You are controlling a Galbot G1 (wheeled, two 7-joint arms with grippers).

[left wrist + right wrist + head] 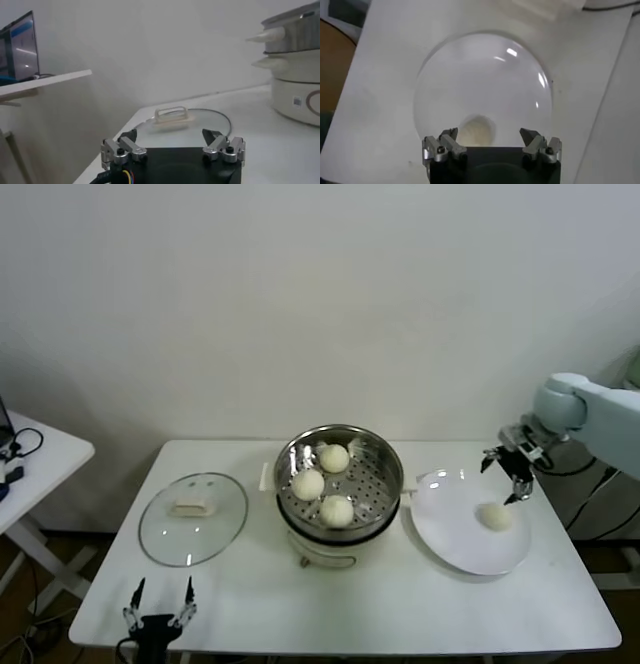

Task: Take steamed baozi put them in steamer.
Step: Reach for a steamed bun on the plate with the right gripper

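Centre of table (400,604): steamer (340,479), three steamed baozi (337,510) inside. Left of it: glass lid (192,518), lying flat. Right: plate (455,534), one bun (494,517) on its far right part. Far left: side table (50,459).

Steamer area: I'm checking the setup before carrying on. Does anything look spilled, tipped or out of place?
Nothing stands out. Three steamed baozi sit in the steamer, one remains on the white plate, and the glass lid lies flat on the table. The right gripper hovers open above the plate.
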